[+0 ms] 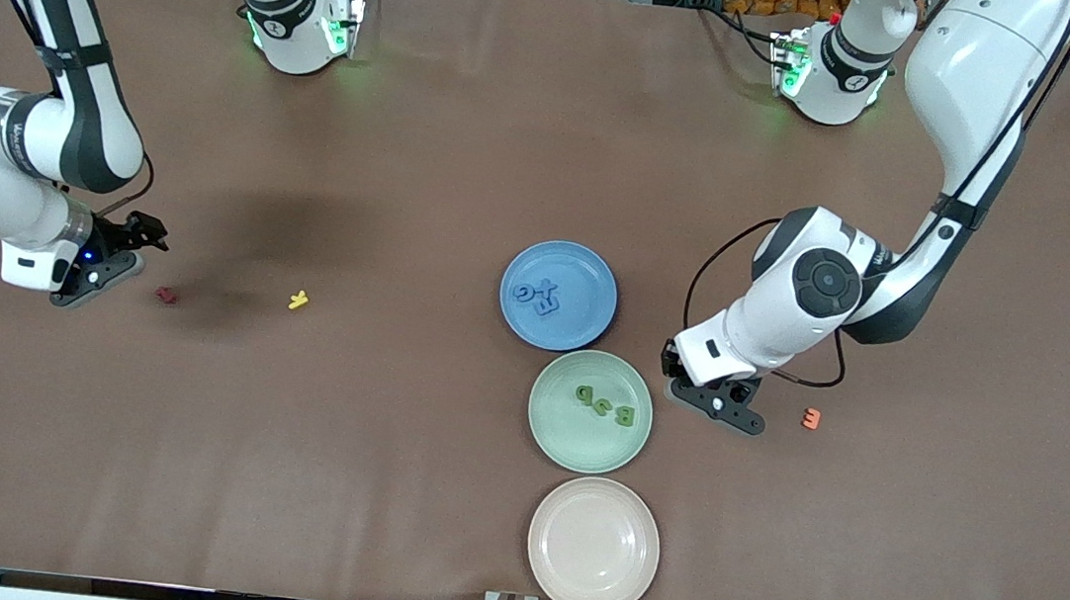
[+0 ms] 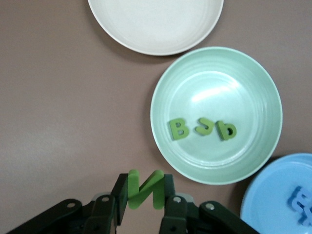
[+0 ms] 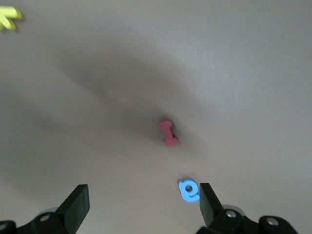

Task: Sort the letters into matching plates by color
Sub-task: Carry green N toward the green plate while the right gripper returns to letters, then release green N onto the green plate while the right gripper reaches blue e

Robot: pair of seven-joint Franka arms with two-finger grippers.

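Open right tool [image 3: 141,204] over red letter [image 3: 167,132].

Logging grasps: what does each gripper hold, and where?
Left gripper pinches a green letter across its two uprights; right gripper holds nothing.

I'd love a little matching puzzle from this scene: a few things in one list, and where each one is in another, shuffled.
Things:
1. green N
2. green B
3. orange letter
4. beige plate

Places or states:
a. lies in the green plate
b. holds nothing
c. clamped in the left gripper
d. on the bare table, beside the left gripper toward the left arm's end

Pairs: 1-c, 2-a, 3-d, 4-b
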